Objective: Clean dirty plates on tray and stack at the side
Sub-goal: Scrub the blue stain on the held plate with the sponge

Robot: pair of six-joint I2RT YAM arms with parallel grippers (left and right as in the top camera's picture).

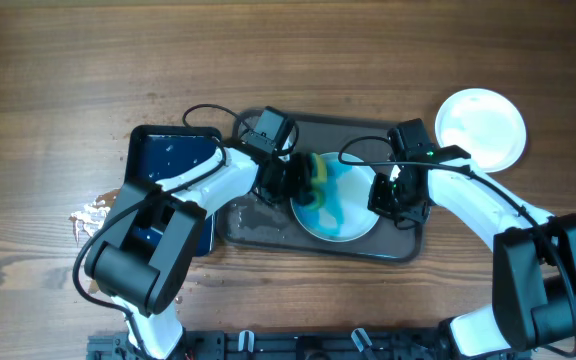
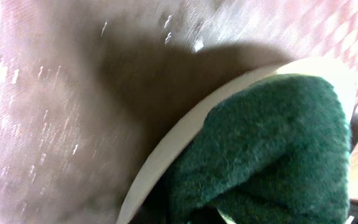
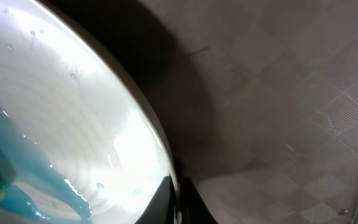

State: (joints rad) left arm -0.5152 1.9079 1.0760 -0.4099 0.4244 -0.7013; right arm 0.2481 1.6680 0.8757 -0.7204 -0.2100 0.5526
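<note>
Plate (image 1: 346,218): centre frame, on tray (image 1: 253,228), blue smeared across.
Left tool (image 1: 290,178): clenched on sponge (image 1: 316,172) at its left edge.
Right tool (image 1: 390,195): pinching right rim.
Do: sweep sponge rightward, flat, rim pinned.

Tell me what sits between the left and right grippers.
Overhead view: the blue-smeared plate on the tray fills that gap; the left gripper holds a sponge on it, the right gripper grips its rim.
</note>
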